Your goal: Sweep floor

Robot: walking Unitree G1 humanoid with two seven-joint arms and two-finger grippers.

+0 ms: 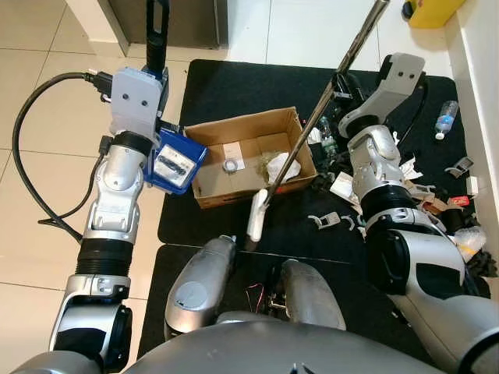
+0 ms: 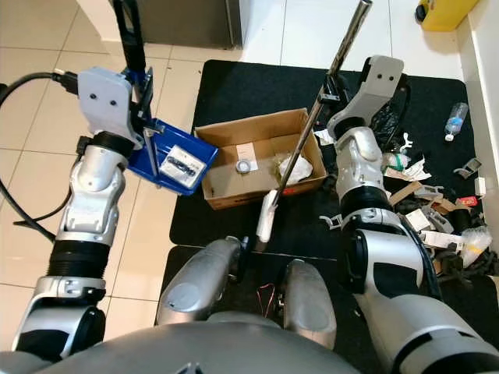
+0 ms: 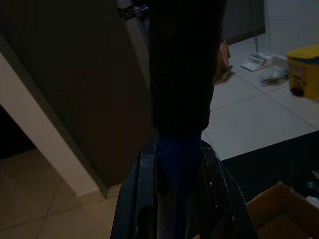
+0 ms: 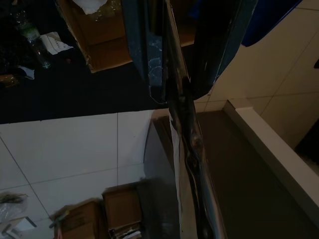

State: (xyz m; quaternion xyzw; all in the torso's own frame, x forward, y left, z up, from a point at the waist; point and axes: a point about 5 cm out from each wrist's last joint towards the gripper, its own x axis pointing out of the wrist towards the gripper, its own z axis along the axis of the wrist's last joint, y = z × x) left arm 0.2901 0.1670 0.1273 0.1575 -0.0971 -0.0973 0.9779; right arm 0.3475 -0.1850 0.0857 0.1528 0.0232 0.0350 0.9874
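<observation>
Fingers [image 3: 144, 199] of left gripper [image 3: 177, 209] clamped round dustpan [image 2: 173, 162] handle; right gripper [image 4: 192, 64] pinching broom pole [image 1: 327, 97]. Dustpan kept tilted beside cardboard box [image 1: 253, 156].

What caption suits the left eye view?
Left gripper holds a blue dustpan beside a cardboard box; right gripper holds the broom.

box [image 1: 251, 158]: on the mat [image 1: 226, 86], open side up
dustpan [image 1: 175, 160]: touching the box's left end, held up at a tilt over the mat's left edge
broom [image 1: 312, 128]: slants across the box's right end, its lower end on the mat just in front of the box
paper scraps [image 1: 282, 167]: inside the box, at its right end
litter [image 1: 405, 187]: on the mat, right of the box
bottle [image 1: 445, 119]: right of the box, near the mat's far right edge
yellow can [image 1: 431, 11]: well behind the box, off the mat, to the right
</observation>
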